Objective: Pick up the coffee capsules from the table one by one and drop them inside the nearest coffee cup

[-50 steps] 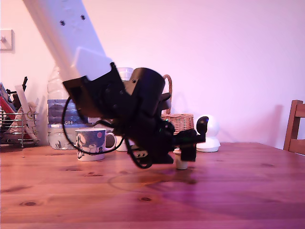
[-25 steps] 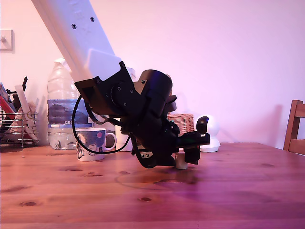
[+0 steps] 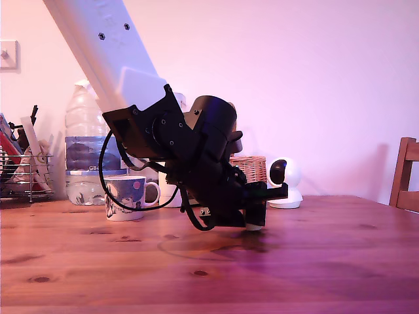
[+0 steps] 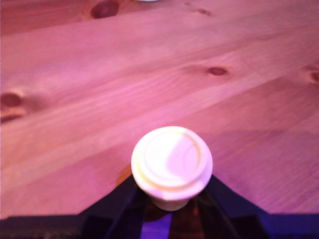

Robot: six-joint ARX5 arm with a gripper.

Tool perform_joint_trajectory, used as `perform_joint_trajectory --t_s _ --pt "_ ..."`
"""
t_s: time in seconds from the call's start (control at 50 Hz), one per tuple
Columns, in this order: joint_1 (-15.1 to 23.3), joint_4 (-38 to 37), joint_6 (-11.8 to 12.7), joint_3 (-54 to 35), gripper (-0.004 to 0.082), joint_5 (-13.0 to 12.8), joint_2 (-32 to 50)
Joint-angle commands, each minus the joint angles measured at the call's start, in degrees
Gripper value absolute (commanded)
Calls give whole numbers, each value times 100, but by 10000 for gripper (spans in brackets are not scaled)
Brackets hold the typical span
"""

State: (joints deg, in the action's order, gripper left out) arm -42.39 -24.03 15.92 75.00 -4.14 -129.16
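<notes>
The claw (image 3: pixel 255 210) is squeezing the coffee capsule (image 4: pixel 171 164) low over the table (image 3: pixel 314 261). Bare wood is lying open all around it. Only the exterior view is showing the coffee cup (image 3: pixel 127 197), sitting well apart at its left.

White arm link (image 3: pixel 105 49) is slanting down from the exterior view's upper left toward center. Black wrist assembly (image 3: pixel 190 157) is pitching forward and down, with a cable loop (image 3: pixel 108 186) hanging off its left side in that view. Gripper (image 3: pixel 256 208) is sitting low, just above the desk (image 3: pixel 314 261), pointing to the exterior view's right. In the wrist view, the two dark fingers (image 4: pixel 112 204) are converging from either side, pressing in under the rim of the capsule (image 4: pixel 172 160) and clamping it.
</notes>
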Motion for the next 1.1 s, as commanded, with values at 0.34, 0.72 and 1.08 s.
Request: perform_joint_trajectory --t_s 0.34,0.72,1.08 --pt "-37 393 -592 -2 140 0 212" --pt "39 831 -852 -87 140 50 745" --pt "424 592 -852 -874 140 74 1561"
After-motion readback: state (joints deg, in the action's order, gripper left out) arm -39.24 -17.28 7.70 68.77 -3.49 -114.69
